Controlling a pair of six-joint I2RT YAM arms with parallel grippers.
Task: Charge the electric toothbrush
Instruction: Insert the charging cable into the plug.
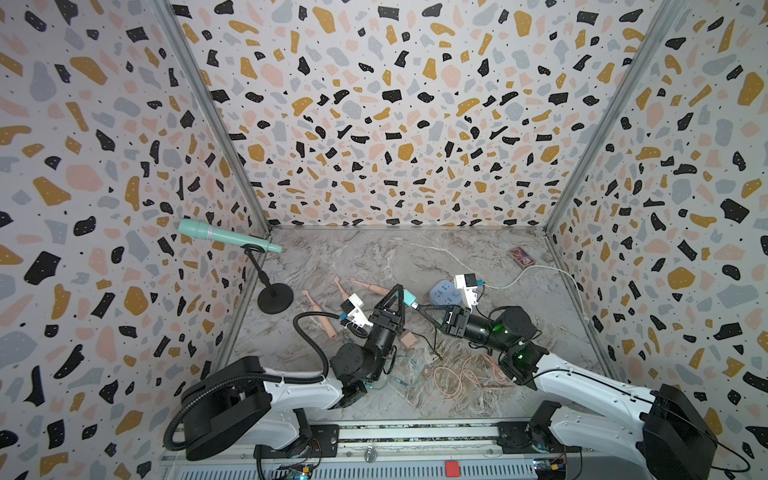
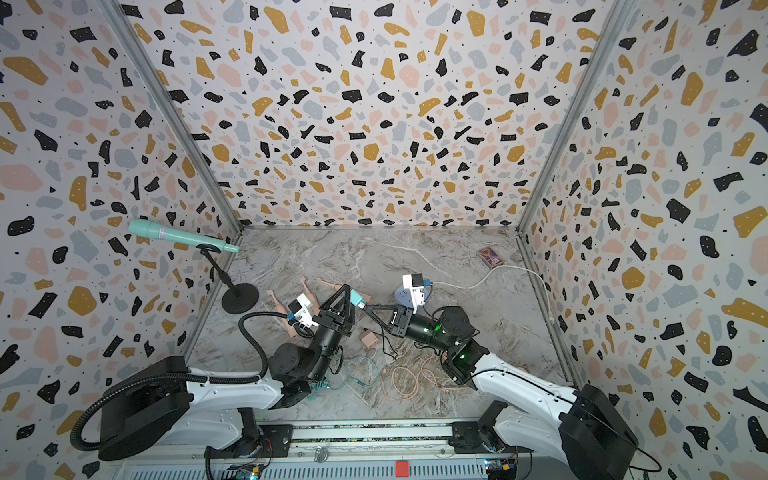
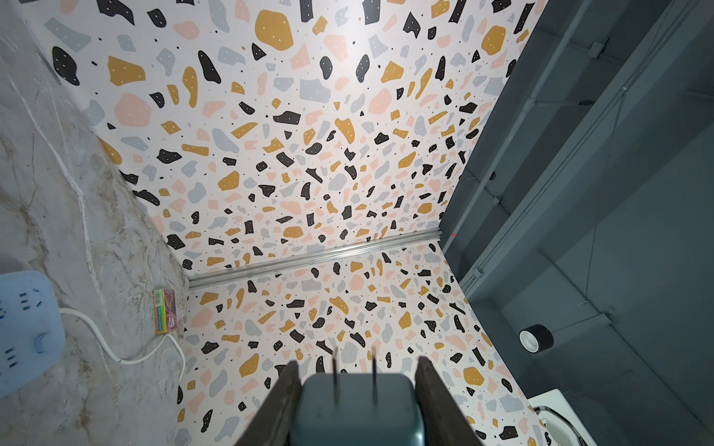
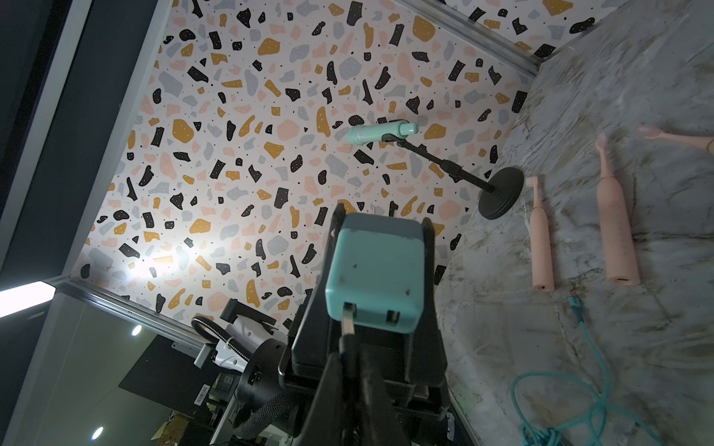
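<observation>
L gripper point(image 1: 402, 293): jaws clamped on the sides of a teal charger block point(image 4: 376, 270), held up off the table. Its 2 prongs point(image 3: 374, 374) point away from the wrist, twd the wall.

R gripper point(image 1: 419, 308): fingers pinched together on a USB plug point(image 4: 348, 318) w/ black cable point(image 1: 432, 338) hanging below. Plug tip sits at 1 of the block's 2 ports; how deep it is in, can't tell. 2nd port point(image 4: 392, 317) open.

The 2 grippers meet tip to tip above mid-table.

Toothbrushes: 3 pink ones, all flat on the marble table point(image 1: 374, 257), none touched by either gripper. 2 side by side point(image 4: 541, 239) point(image 4: 616, 216), 3rd point(image 4: 680, 137) further back. They lie btwn the mic stand base point(image 1: 275, 297) and the blue power strip point(image 1: 446, 293).

Other: teal mic point(image 1: 224, 237) on the stand at L wall. Pink block point(image 1: 408, 340) below the grippers. Teal cord point(image 4: 595, 386) and pink cord point(image 1: 457, 380) loose near the arms. Matchbox point(image 3: 166, 311) in the far corner beside the strip's white lead.
</observation>
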